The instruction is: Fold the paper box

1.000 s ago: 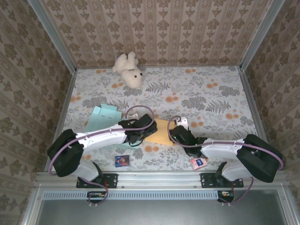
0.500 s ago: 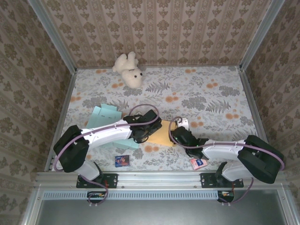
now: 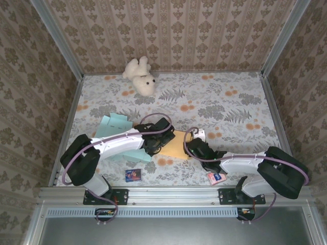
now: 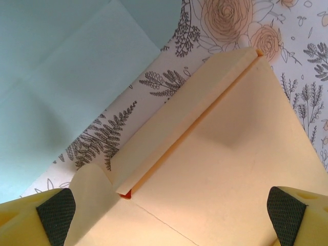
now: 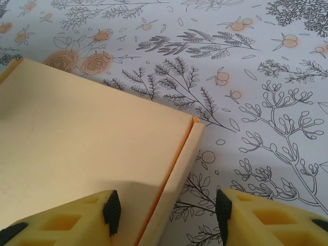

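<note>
From above, I see a flowered worktop (image 3: 230,102) walled in by patterned paper. The box (image 3: 179,145), a flat piece of yellow paper, lies near the middle of the near half, between my two arms.

The left pincer (image 3: 162,137) hangs over the box's left part. In its wrist view the left pincer (image 4: 171,220) stands wide apart, one dark pad (image 4: 56,215) at the lower left and the other at the lower right, with nothing between them. Below it the box (image 4: 230,169) shows a long flap folded over along a crease running from lower left to upper right, and a small curled tab beside the left pad. A teal sheet (image 4: 66,77) lies flat to the far left of the box, with a strip of worktop between them.

The right pincer (image 3: 193,145) sits at the box's right edge. In its wrist view the right pincer (image 5: 168,210) is apart and straddles that edge: one pad (image 5: 111,211) is over the box's (image 5: 87,138) top face, while the other is over bare worktop, just clear of a narrow flap folded down along the edge. It clamps nothing.

Elsewhere from above, the teal sheet (image 3: 115,130) lies left of the box, partly under the left arm. A white teddy (image 3: 140,76) lies at the far wall. A blue card (image 3: 133,175) and a red card (image 3: 215,177) rest near the front edge.
</note>
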Controlling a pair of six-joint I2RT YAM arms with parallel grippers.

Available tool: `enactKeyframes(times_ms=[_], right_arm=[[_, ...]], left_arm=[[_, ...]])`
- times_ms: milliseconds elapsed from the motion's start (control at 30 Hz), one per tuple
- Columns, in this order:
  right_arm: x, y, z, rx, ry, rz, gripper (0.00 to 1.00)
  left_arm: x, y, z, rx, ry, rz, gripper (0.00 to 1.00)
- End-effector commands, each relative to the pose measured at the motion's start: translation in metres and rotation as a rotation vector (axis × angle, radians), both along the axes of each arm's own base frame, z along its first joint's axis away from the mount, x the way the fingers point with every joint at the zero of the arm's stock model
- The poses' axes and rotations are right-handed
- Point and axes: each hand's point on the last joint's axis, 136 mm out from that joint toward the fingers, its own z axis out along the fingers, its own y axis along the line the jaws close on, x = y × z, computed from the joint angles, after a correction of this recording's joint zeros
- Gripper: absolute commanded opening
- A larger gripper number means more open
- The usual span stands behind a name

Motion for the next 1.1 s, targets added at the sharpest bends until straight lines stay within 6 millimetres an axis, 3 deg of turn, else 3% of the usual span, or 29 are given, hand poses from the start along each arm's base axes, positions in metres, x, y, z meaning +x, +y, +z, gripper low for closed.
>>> enactKeyframes(times_ms=[0,1067], right_arm=[[-0.01,-0.005,-0.019,-0.02,0.062,0.013,0.55],[-0.011,-0.007,-0.021,-0.015,0.06,0.008,0.55]], left_arm=[[0.0,-0.004,-0.005,-0.029,0.024,0.02,1.0],[-0.013,0.009,-0.041,-0.018,0.121,0.081,0.94]])
